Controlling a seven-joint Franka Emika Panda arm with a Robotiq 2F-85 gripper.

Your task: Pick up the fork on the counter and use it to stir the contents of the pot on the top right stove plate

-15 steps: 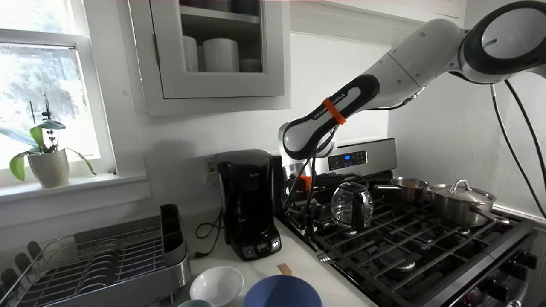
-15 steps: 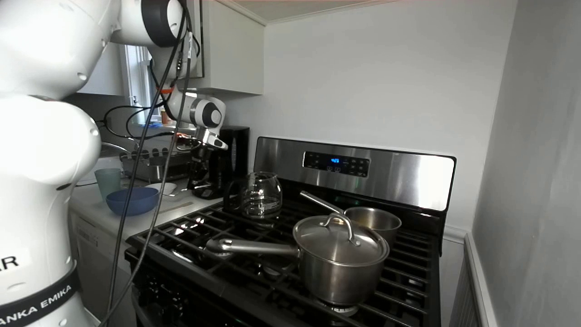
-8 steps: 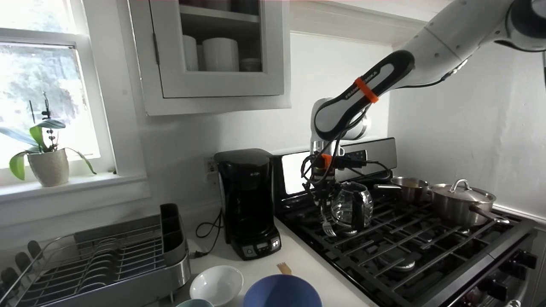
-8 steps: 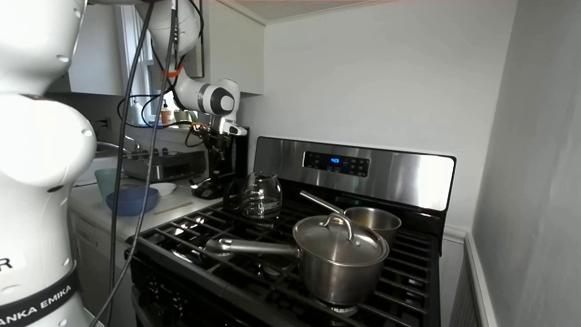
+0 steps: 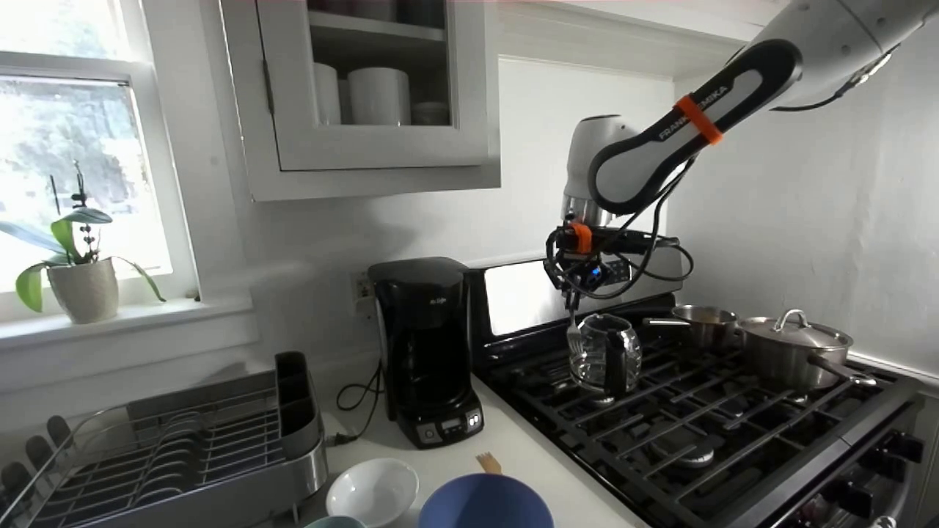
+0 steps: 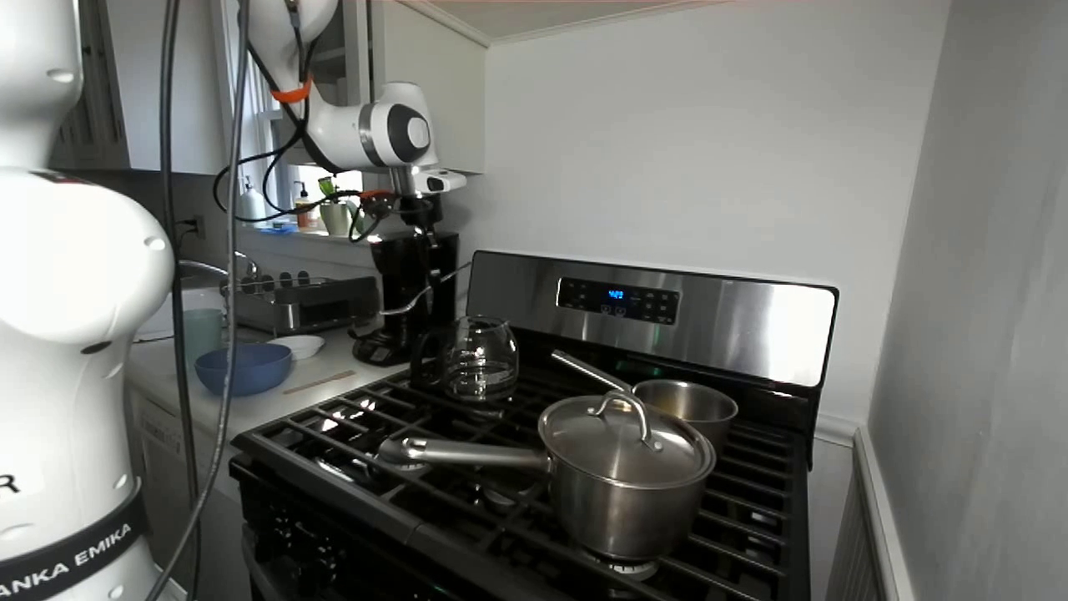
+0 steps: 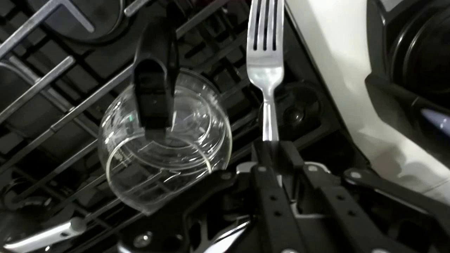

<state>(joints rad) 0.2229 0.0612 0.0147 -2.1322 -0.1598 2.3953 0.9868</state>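
Past the pick, short of the stir

Got the fork point(image 7: 265, 66) off the counter point(image 5: 576, 488), tines down. Holding it by the handle in the gripper point(image 7: 275, 154), closed right down to its thickness. Hovering over the stove point(image 5: 682, 440), near the carafe point(image 7: 190, 140), clear of it in the wrist view. Well apart from the rear pot point(image 6: 714, 430), likely the one to stir: lidless, unlike the front pot point(image 6: 626, 517). Left to do, at a guess: cross over, lower in, stir. Call it under half done.
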